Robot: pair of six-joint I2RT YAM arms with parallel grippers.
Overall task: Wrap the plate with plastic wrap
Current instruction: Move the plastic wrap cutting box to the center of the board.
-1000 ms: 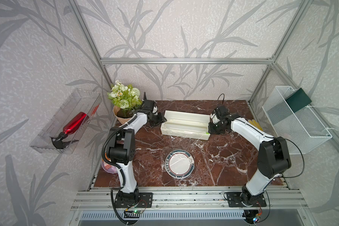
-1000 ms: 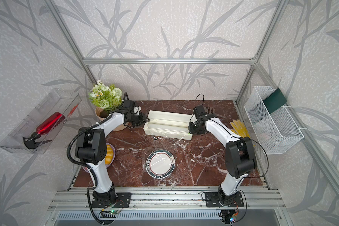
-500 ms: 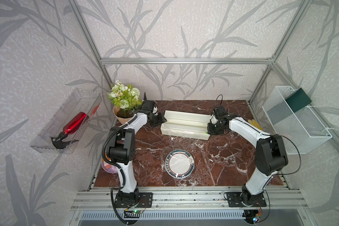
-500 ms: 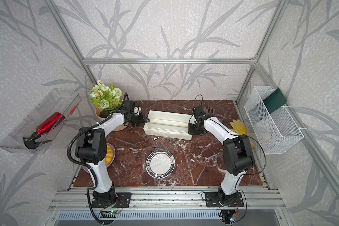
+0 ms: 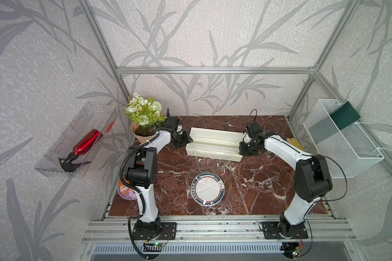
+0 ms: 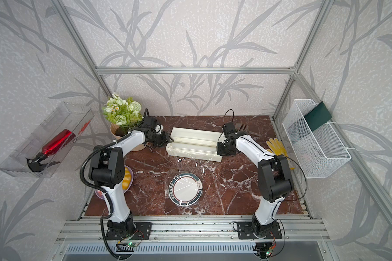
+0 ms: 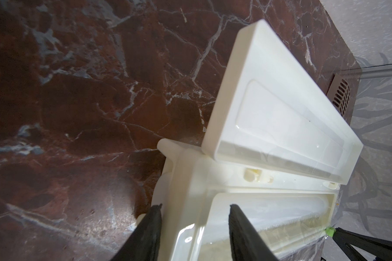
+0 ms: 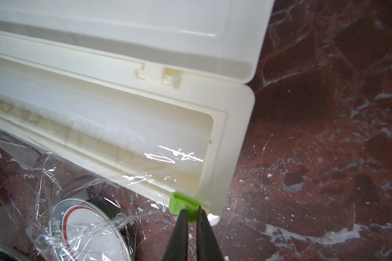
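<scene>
The plate (image 5: 208,189) (image 6: 185,189), white with a dark green rim, lies at the middle of the table and shows in the right wrist view too (image 8: 86,230). The plastic wrap (image 5: 209,166) (image 6: 190,165) (image 8: 54,180) runs wrinkled from the open cream dispenser box (image 5: 213,144) (image 6: 194,144) down over the plate. My left gripper (image 5: 185,141) (image 7: 194,205) straddles the box's left end wall, one finger outside and one inside. At the box's right end my right gripper (image 5: 242,151) (image 8: 191,210) is shut on the green cutter slider (image 8: 181,202).
A flower pot (image 5: 145,122) stands just behind the left arm. A purple plate with toy food (image 6: 127,178) sits at the left edge. Yellow gloves (image 6: 275,144) and a slotted spatula (image 6: 242,127) lie back right. A mesh basket (image 5: 342,140) hangs on the right wall.
The right jaws have narrowed onto the green slider, and the right arm's elbow has swung slightly inward. The left arm and the box have stayed put.
</scene>
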